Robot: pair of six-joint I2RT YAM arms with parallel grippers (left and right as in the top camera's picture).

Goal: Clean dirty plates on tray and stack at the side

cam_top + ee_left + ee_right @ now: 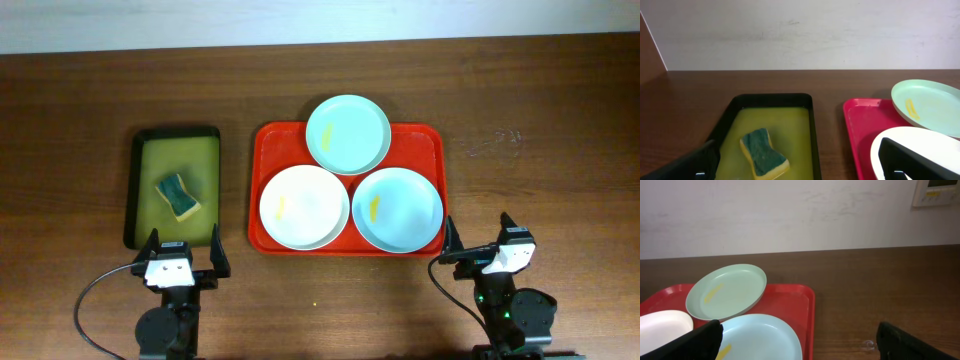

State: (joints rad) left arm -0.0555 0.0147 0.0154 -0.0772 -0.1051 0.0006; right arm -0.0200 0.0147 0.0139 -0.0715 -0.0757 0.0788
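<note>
Hovering at the near edge of the table (pixel 540 120), I hold both arms back from the work. My left gripper (pixel 184 238) has its jaws spread wide, with nothing between them and nothing touching either finger. From its wrist camera the two dark fingers (pixel 690 165) frame the view, and past them lies the black tray (pixel 135 190) with its olive-green inside. A yellow and green sponge (pixel 178 195) lies in that tray, well apart from my fingertips.

My right gripper (pixel 477 235) is also fully spread and empty. It sits just outside the near right corner of the red tray (pixel 425 140), not in contact with it as far as I can tell.

The three plates are all on the red tray, which lies at the middle of the table, to the right of the black one. The white plate (pixel 304 207) is at the near left and the light blue plate (pixel 398 208) at the near right, side by side with their rims close. The mint green plate (pixel 348 134) sits behind and between them, its far edge jutting past the tray's far rim. From my right wrist it looks tilted, propped on that rim. Each plate carries a small yellow smear.
</note>
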